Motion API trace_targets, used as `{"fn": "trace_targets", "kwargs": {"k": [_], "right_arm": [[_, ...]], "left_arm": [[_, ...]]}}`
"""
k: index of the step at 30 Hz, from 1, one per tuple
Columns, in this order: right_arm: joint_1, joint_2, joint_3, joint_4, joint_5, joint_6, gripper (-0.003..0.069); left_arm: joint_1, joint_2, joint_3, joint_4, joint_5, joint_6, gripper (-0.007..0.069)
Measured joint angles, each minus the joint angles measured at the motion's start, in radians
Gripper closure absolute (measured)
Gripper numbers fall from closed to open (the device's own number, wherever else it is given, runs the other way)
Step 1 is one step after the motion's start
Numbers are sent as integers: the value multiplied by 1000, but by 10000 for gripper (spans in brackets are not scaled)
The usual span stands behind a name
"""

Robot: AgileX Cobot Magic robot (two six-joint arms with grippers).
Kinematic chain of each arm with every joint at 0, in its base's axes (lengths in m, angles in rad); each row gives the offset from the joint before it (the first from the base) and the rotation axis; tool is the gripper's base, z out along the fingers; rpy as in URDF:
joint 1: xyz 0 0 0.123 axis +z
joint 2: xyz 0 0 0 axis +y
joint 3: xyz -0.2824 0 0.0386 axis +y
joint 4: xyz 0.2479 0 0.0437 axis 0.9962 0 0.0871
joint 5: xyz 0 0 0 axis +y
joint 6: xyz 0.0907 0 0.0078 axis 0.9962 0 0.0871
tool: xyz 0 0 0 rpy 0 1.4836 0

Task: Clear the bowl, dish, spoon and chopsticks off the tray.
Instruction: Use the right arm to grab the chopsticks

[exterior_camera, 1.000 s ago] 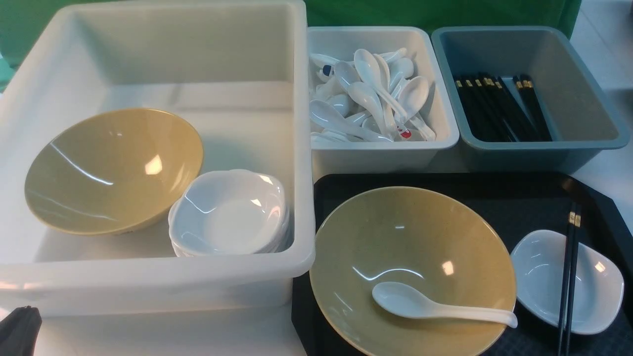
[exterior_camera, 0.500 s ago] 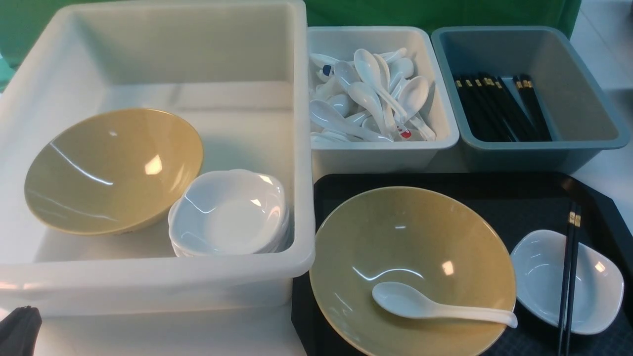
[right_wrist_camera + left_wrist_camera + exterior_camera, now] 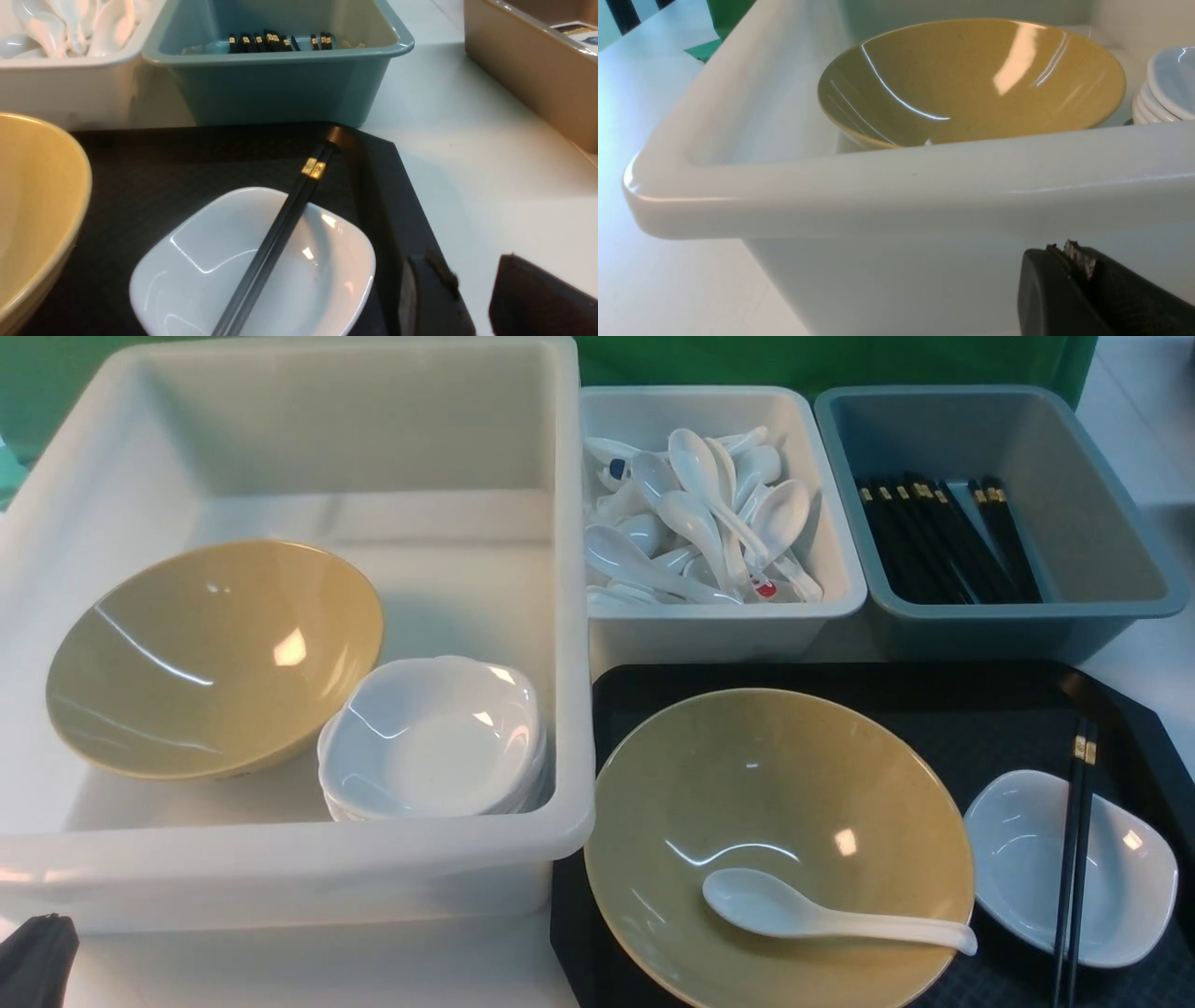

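Observation:
The black tray [image 3: 980, 709] lies at the front right. On it stands the tan bowl [image 3: 775, 803], and the white spoon [image 3: 822, 917] lies inside it, handle to the right. To the right of the bowl sits the small white dish [image 3: 1018, 859] with the black chopsticks [image 3: 1074, 859] laid across it. In the right wrist view the dish [image 3: 210, 270], chopsticks [image 3: 280, 224], tray [image 3: 163, 163] and bowl's edge [image 3: 37, 196] show. My right gripper [image 3: 472, 280] is open and empty beside the tray's right rim. My left gripper [image 3: 1069, 252] is shut in front of the big tub, at the lower left corner [image 3: 33, 957].
A big white tub [image 3: 280, 859] at the left holds a second tan bowl [image 3: 215, 653] and stacked scalloped white dishes [image 3: 434, 737]. Behind the tray stand a white tub [image 3: 719, 625] of spoons and a grey-blue tub [image 3: 1027, 625] of chopsticks. A tan box [image 3: 528, 70] stands far right.

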Motion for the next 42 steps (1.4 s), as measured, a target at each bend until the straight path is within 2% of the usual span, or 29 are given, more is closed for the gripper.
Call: {"fn": "trace_targets", "kwargs": {"k": [10, 14, 19, 22, 23, 24, 25, 26, 27, 28, 30, 31, 34, 40, 42], "right_arm": [[0, 0, 0, 0, 0, 0, 420], [0, 0, 0, 0, 0, 2, 420], [0, 0, 0, 0, 0, 3, 420], [0, 0, 0, 6, 0, 11, 420], [0, 0, 0, 36, -4, 75, 420], [0, 0, 0, 41, -5, 87, 420], [0, 0, 0, 85, -12, 183, 420], [0, 0, 0, 163, -29, 364, 420], [0, 0, 0, 206, -40, 469, 420], [0, 0, 0, 257, -57, 625, 420], [0, 0, 0, 296, -75, 803, 420], [0, 0, 0, 305, -79, 848, 420], [0, 0, 0, 313, -83, 884, 420], [0, 0, 0, 314, -96, 768, 420], [0, 0, 0, 314, -97, 692, 420]], "left_arm": [[0, 0, 0, 0, 0, 0, 636], [0, 0, 0, 42, -10, 0, 636], [0, 0, 0, 13, -95, -47, 636], [0, 0, 0, -71, -106, -114, 636], [0, 0, 0, -180, -108, -185, 636], [0, 0, 0, -195, -109, -205, 636], [0, 0, 0, -275, -110, -262, 636], [0, 0, 0, -425, -111, -353, 636], [0, 0, 0, -491, -114, -408, 636], [0, 0, 0, -584, -119, -455, 636], [0, 0, 0, -694, -128, -520, 636], [0, 0, 0, -728, -131, -533, 636], [0, 0, 0, -787, -138, -555, 636], [0, 0, 0, -858, -139, -560, 636], [0, 0, -1, -865, -139, -538, 636]]}}
